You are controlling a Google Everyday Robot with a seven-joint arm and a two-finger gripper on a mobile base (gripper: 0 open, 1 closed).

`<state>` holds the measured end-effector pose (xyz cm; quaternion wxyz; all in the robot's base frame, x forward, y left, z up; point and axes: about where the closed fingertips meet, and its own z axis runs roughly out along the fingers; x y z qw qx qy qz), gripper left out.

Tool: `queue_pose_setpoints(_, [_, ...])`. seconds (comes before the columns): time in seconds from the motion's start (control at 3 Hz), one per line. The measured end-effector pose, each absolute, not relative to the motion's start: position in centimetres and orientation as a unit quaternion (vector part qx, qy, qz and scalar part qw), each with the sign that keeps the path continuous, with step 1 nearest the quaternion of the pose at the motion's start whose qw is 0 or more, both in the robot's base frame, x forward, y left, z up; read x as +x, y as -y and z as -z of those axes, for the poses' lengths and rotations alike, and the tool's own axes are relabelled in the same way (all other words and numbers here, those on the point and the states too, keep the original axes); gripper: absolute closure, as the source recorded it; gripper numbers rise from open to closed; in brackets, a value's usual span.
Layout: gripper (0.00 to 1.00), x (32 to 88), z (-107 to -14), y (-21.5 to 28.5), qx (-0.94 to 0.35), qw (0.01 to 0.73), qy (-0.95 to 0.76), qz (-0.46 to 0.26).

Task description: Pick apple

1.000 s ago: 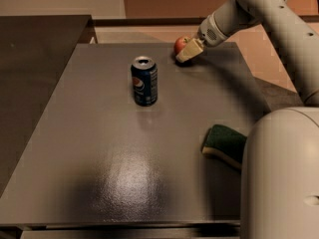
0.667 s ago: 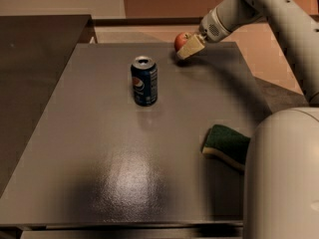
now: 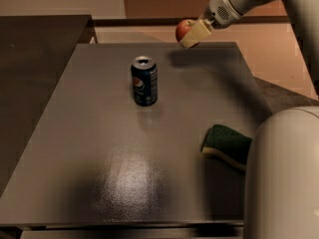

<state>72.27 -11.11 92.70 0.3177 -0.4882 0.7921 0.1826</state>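
Clearly, we saw hand (image 3: 193, 34) clamped on apple (image 3: 183, 29), raised above far edge of counter (image 3: 99, 143), beyond soda can (image 3: 144, 81).

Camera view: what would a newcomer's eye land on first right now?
The gripper, at the top right, holds the red apple in the air over the far edge of the table. A blue can stands upright mid-table, and a green sponge lies near the right edge.
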Motion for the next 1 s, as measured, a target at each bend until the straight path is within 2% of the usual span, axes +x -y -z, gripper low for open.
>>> queue_pose_setpoints(1.0, [1.0,68.7,-99.3,10.1,-0.534,0.325,-0.75,-0.216])
